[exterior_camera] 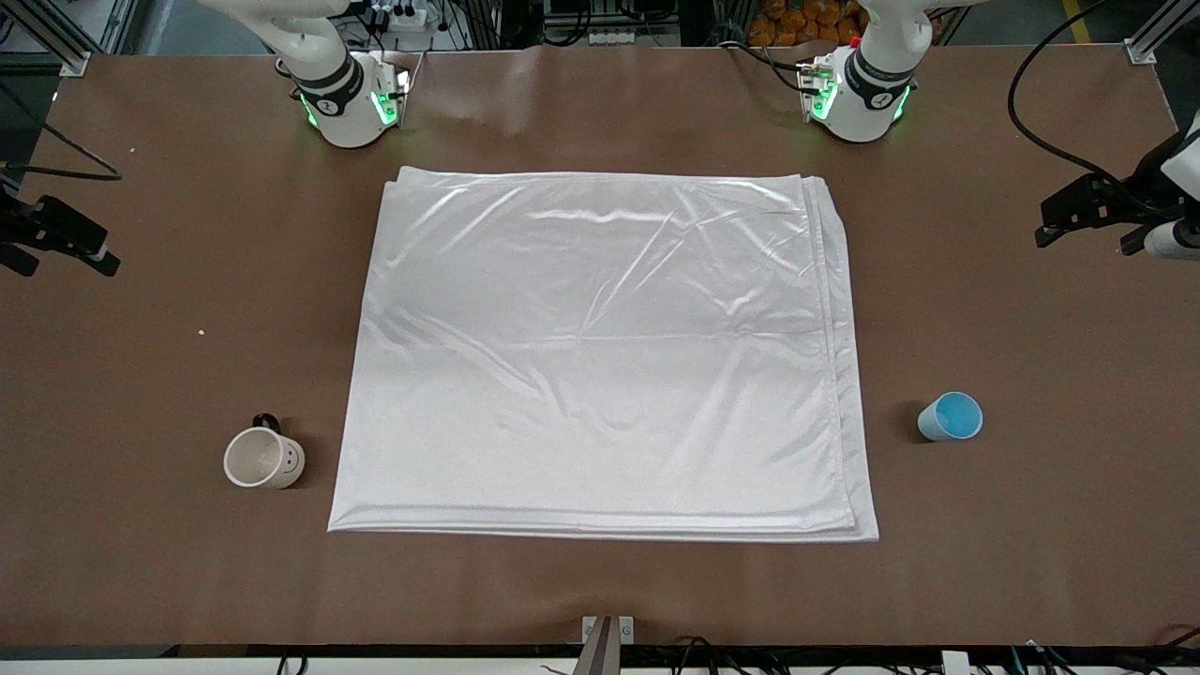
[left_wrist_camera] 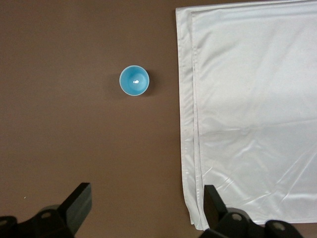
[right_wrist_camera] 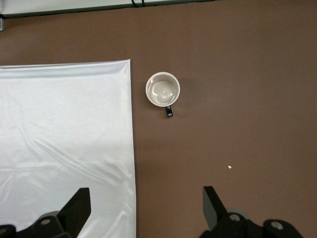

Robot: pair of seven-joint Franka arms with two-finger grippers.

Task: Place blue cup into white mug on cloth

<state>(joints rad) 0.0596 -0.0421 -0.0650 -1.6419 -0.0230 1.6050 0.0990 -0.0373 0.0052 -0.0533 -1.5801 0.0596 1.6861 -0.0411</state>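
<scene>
The blue cup [exterior_camera: 950, 416] stands upright on the bare brown table, beside the cloth's edge toward the left arm's end; it also shows in the left wrist view [left_wrist_camera: 134, 81]. The white mug [exterior_camera: 263, 457] stands upright on the table beside the cloth's edge toward the right arm's end, its black handle pointing toward the robots; it also shows in the right wrist view [right_wrist_camera: 162, 89]. The white cloth [exterior_camera: 600, 356] lies flat at the table's middle. My left gripper [left_wrist_camera: 146, 203] is open and empty, high over the table by the cloth's edge [left_wrist_camera: 247, 99]. My right gripper [right_wrist_camera: 145, 206] is open and empty, high over the cloth's edge [right_wrist_camera: 64, 139].
In the front view the left gripper [exterior_camera: 1087, 225] and right gripper [exterior_camera: 61, 253] hang at the table's two ends. A small white crumb [exterior_camera: 201, 331] lies on the table near the mug. A camera mount [exterior_camera: 607, 637] sits at the table's near edge.
</scene>
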